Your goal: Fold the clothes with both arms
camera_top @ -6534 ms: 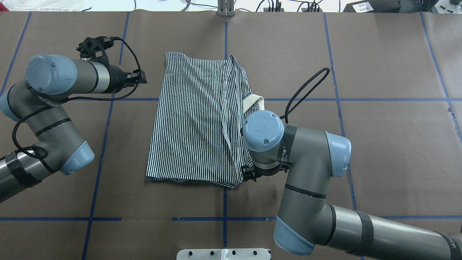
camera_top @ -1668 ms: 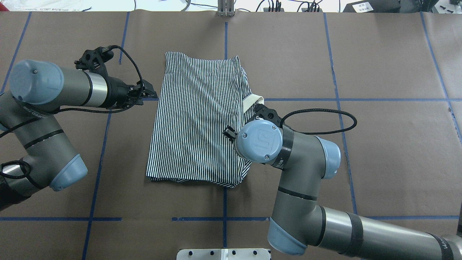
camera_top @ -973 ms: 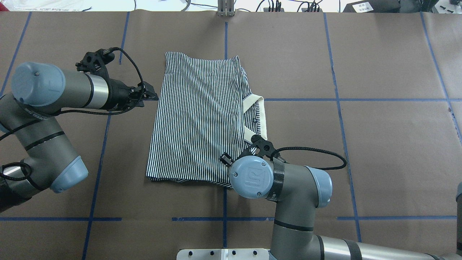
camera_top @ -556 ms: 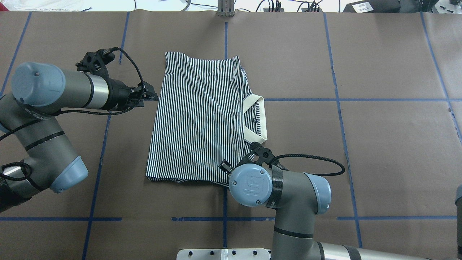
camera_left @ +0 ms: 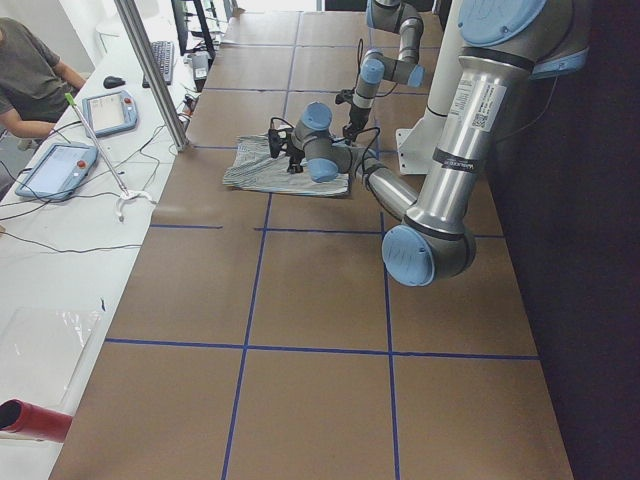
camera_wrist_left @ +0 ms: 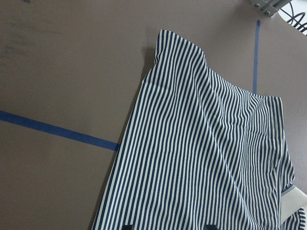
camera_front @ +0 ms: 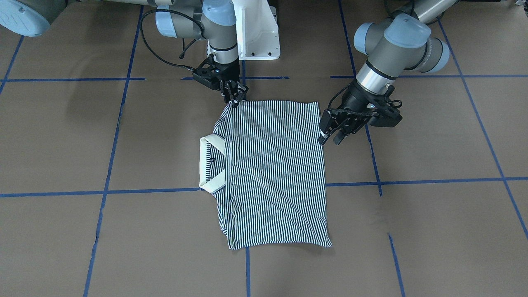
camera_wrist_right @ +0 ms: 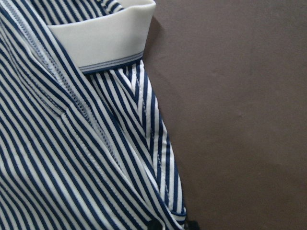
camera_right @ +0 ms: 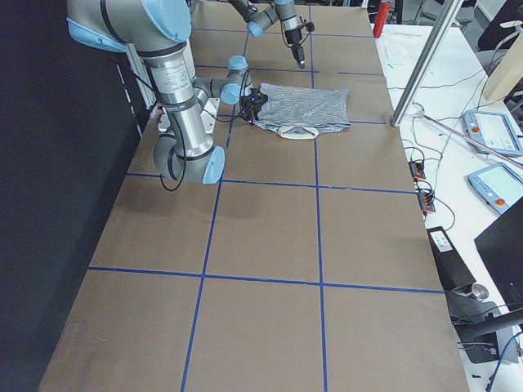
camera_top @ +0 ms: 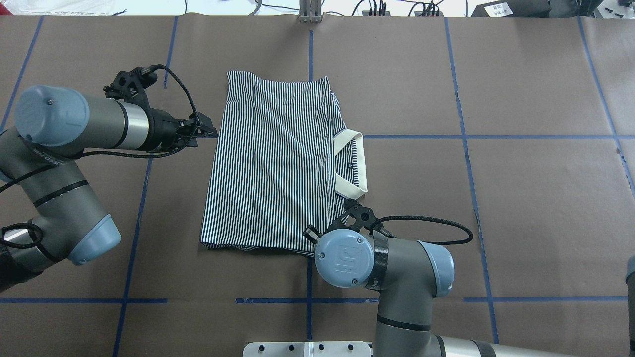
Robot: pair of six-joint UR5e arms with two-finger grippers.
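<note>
Polo shirt (camera_front: 274, 165) lies folded flat at centre frame on the brown table (camera_front: 412, 231), cream collar (camera_front: 205, 165) poking out at its left edge. My left gripper (camera_front: 330, 138), jaws spread, hangs just beside the shirt's upper right edge; my right gripper (camera_front: 234, 99) sits at the upper left corner, tips close together either side of the hem, and I cannot tell whether they nip it. In the overhead view my right arm (camera_top: 344, 258) covers that corner and the gripper; black cable (camera_top: 431, 220) loops to its right; white pedestal (camera_front: 258, 37) bottom centre; in the left side view, a seated person (camera_left: 30, 70) and two tablets (camera_left: 108, 110) upper left.
</note>
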